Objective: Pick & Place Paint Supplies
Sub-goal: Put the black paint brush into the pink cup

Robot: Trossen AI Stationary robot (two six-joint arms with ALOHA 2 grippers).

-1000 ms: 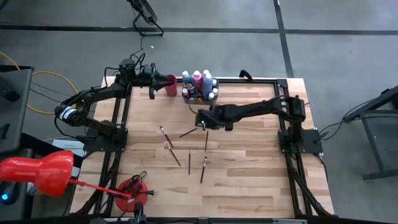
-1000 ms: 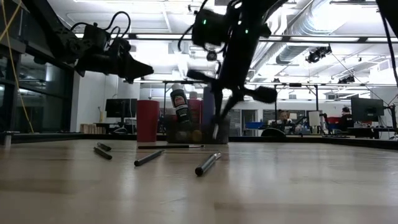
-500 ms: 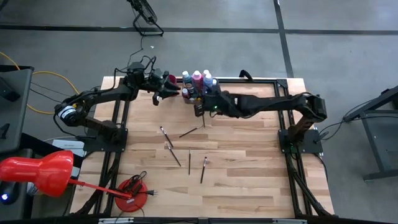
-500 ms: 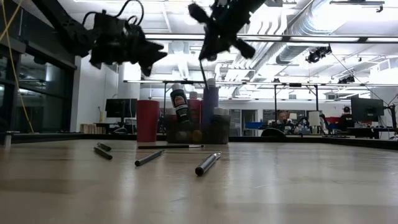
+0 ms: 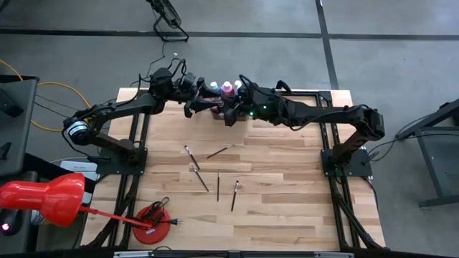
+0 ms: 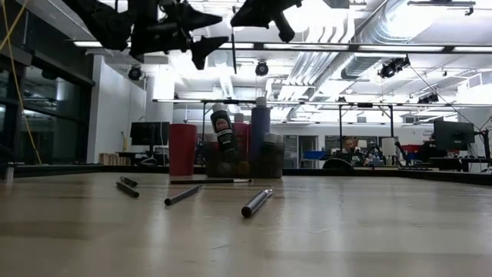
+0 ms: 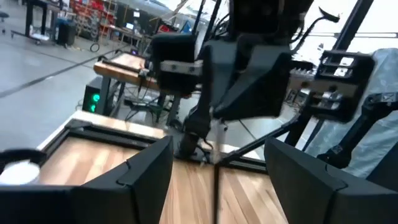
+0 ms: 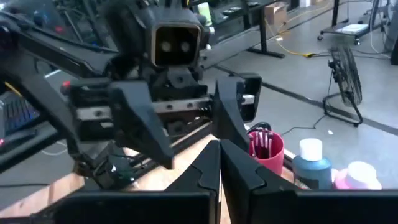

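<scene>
Two dark robot arms meet high over the far edge of a pale, plank-grained wooden bench point(image 5: 287, 186). The right gripper point(image 5: 231, 115) is pinched shut on a thin, dark-handled paintbrush point(image 6: 233, 52), which hangs straight down from its fingertips in the low view and shows as a slim vertical line in the left wrist view. Facing it, just beside it, the left gripper point(image 5: 197, 104) stands spread wide, its two flat, angular black fingers point(image 7: 146, 165) parted with the hanging brush between them but touching neither.

Directly under both grippers sits a cluster of small round pink and blue paint bottles point(image 5: 228, 91) with white caps, packed upright in a grey tray point(image 6: 269, 163). A pink cup point(image 8: 266, 150) stands beside the tray, its rim ringed with brush tips; a blue bottle point(image 8: 312, 168) with a white cap and a white-capped pink one stand next to it in the right wrist view.

Well below the grippers, nearer the bench's middle, loose paintbrushes point(image 5: 218, 185) lie scattered flat at different angles, slender rods with pale metal collars. One brush point(image 6: 257, 202) lies nearest the low camera, its round barrel catching the light.
</scene>
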